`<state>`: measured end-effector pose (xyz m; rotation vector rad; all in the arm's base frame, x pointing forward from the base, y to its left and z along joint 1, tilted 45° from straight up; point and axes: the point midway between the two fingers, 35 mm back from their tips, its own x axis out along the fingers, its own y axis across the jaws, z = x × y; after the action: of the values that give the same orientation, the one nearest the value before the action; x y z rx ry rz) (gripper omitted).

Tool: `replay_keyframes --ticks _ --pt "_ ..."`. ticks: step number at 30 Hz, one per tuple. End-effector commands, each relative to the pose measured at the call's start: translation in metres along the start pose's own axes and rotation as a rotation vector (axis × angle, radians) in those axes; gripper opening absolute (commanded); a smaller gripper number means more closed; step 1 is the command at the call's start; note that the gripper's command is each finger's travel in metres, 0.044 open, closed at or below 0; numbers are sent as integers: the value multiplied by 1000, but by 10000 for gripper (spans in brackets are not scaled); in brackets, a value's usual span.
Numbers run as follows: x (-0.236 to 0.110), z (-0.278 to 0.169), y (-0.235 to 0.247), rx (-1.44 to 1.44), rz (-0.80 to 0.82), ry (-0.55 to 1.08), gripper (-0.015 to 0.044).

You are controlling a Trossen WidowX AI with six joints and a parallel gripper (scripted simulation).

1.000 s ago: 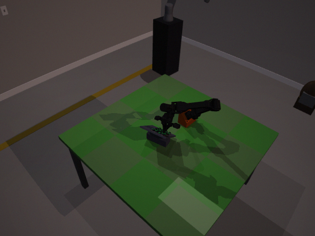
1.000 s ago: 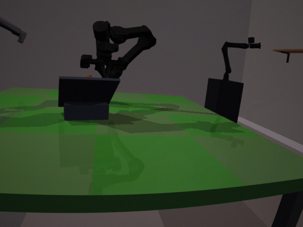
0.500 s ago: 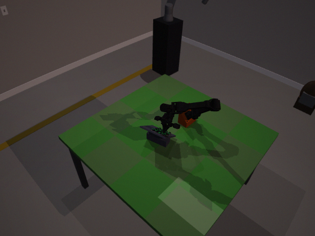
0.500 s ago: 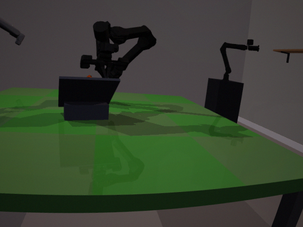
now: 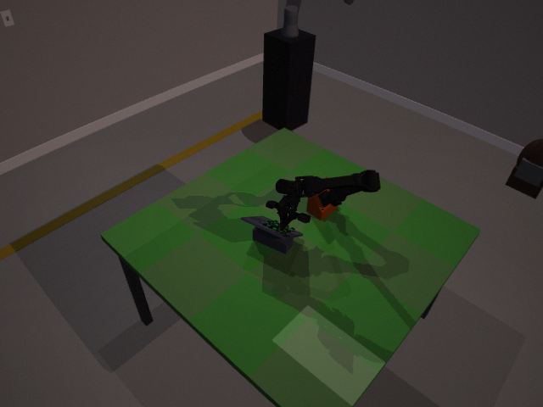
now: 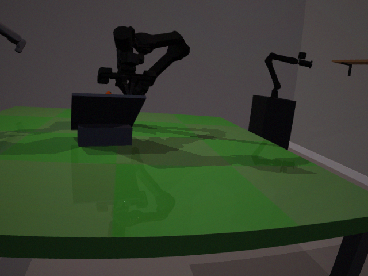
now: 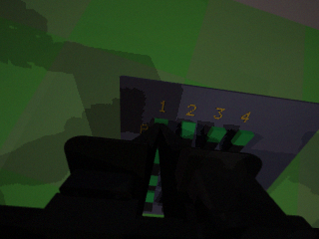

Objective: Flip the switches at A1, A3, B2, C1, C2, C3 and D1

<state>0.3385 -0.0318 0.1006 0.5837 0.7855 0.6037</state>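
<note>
Now the gripper [image 7: 159,130], pinched shut on nothing to make one narrow tip, points at switch A1 [image 7: 160,121] on the panel [image 7: 279,129].

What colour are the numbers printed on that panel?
Orange-yellow numbers on the dark panel, clearest in the wrist view.

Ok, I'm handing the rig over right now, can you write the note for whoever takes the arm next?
Gripper: shut, holding nothing, fingertips down over column 1 at the far row of the switch panel.
Panel: on the green table, in front of the arm's orange base.
Done: cannot tell which switches are already flipped; the views are too dark and the fingers cover most rows.
Left: check A1, A3, B2, C1, C2, C3, D1, then lift clear and hold.
</note>
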Motion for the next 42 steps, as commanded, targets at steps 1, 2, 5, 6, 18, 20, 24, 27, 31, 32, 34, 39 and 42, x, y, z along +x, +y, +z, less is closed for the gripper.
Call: replay_keyframes --ticks 1,2,5,6,18,20,24,27,31,32,34,39,42 --pt "1 0 -1 4 -5 2 0" --pt "1 0 -1 4 -5 2 0" --pt "-1 0 0 1 -1 0 0" --pt "-8 -1 -2 1 -3 0 0" --pt "-63 -3 -3 5 -7 -22 0" --pt "-64 -2 -18 4 -8 -21 0" --pt "-64 -3 -57 2 -9 -22 0" --pt "-64 -4 -59 2 -9 -22 0" --pt "-47 -3 -60 2 -9 -8 0" --pt "-37 -2 -60 2 -8 -2 0" --pt "-29 -2 -59 2 -8 2 0" --pt "-29 -2 -59 2 -8 2 0" --pt "-22 -1 -59 2 -7 2 0"
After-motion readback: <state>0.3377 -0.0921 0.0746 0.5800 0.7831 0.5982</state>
